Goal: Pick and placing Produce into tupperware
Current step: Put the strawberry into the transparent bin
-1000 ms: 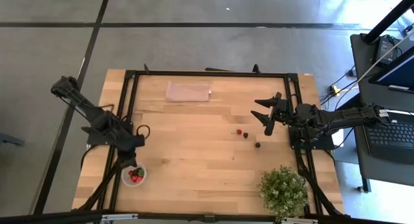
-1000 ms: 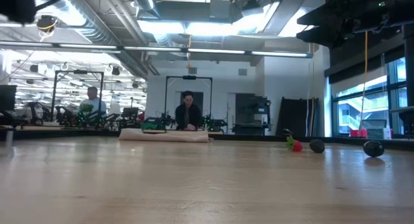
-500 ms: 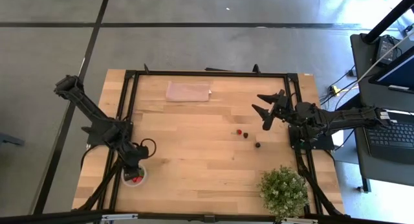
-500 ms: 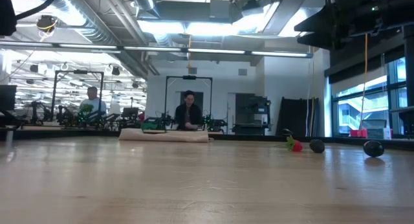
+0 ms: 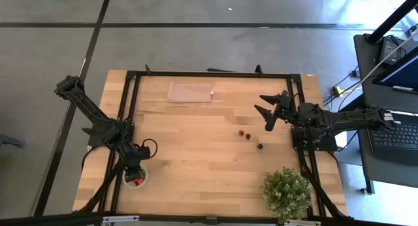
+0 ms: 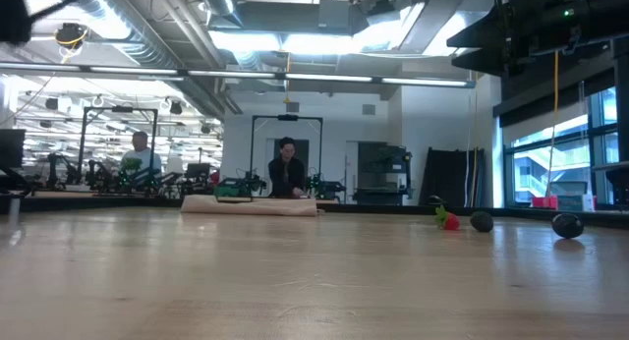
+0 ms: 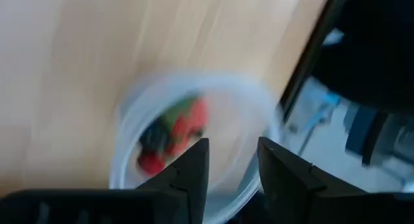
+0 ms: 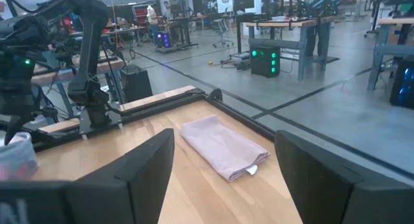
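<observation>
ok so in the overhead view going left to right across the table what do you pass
Left claw over the tupperware → pinkish cloth → red strawberry → dark berry → second dark berry → right claw → potted plant.

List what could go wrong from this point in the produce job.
1. The left gripper hangs low over the tupperware, which sits near the table's edge; pulling away carelessly could tip or push it.
2. Three fruits lie loose on the table near the right gripper, whose jaws are open; a slightly off approach could roll them away.
3. The potted plant stands close to them and might get brushed.
</observation>
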You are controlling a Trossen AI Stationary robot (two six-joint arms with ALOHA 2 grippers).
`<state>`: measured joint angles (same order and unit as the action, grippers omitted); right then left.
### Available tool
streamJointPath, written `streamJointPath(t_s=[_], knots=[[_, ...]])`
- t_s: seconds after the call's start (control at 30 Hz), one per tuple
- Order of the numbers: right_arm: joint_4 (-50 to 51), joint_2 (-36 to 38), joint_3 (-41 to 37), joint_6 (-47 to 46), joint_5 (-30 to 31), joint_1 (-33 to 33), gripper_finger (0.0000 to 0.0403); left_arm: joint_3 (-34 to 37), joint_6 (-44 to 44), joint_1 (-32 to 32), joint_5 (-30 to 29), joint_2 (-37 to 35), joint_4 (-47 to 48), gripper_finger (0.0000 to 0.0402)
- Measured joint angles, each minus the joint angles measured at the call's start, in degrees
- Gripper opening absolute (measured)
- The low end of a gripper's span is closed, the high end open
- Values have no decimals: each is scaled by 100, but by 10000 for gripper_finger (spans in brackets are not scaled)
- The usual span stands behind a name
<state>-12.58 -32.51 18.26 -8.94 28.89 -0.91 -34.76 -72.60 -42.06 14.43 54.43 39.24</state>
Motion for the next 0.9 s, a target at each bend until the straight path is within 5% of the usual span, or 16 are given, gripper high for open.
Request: streamJointPath(t_s=[0.17, 0.37, 0.53, 0.67, 0.9], knots=[[-70, 0, 0, -141, -2, 0, 269, -551, 553, 50, -1538, -669, 120, 118], [-664, 0, 0, -91, -2, 0, 269, -1117, 2328, 275, -4569, -1434, -105, 106], [-1160, 4, 0, 171, -2, 0, 269, -999, 3936, 490, -5875, -1877, -375, 96], [-1345, 4, 0, 264, -2, 0, 269, -486, 4631, 740, -6197, -2196, -1049, 89], [-851, -424, 208, 174, -47, -2, 269, 1088, 5216, 1540, -4767, -2783, -3406, 77]])
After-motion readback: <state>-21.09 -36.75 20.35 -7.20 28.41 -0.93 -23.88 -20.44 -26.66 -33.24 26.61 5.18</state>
